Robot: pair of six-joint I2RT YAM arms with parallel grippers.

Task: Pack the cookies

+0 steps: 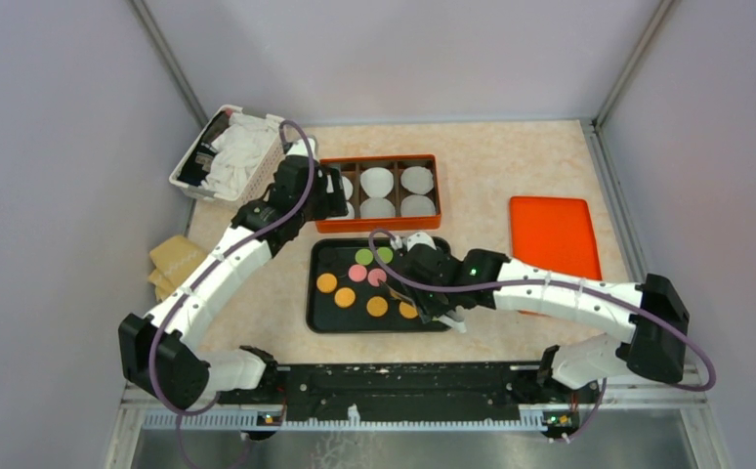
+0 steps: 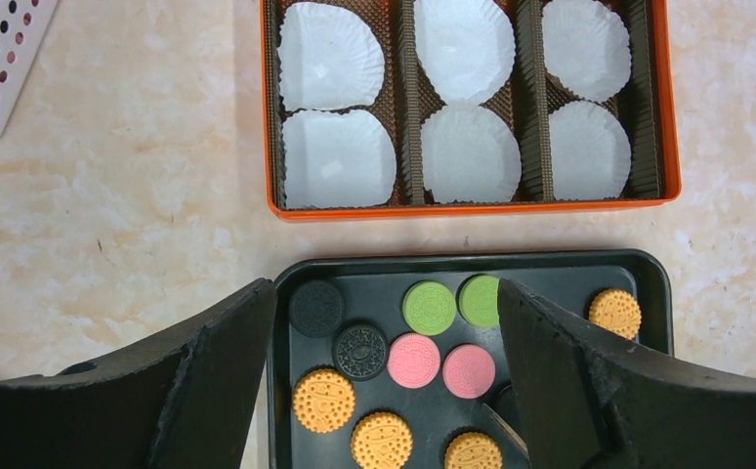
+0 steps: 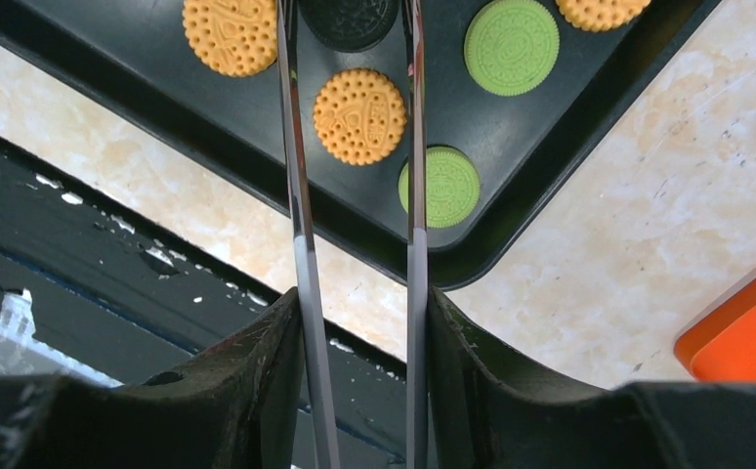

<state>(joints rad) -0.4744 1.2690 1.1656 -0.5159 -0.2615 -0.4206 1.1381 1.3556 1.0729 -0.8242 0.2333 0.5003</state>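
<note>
An orange cookie (image 3: pixel 359 115) lies between the tongs (image 3: pixel 415 225) pinched by the right fingers (image 3: pixel 247 381); the left fingers (image 2: pixel 208 371) hang spread over the black tray (image 2: pixel 374 283), the lined orange box (image 2: pixel 472 208) beyond.

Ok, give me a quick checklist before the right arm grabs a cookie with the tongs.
1. Tongs held in right gripper: ok.
2. Tong blades straddle one orange cookie: ok.
3. Blades closed on it: not ok, gaps show.
4. Tong height above black tray: cannot tell.
5. Six paper liners in orange box, all empty: ok.
6. Left gripper open, empty: ok.
</note>
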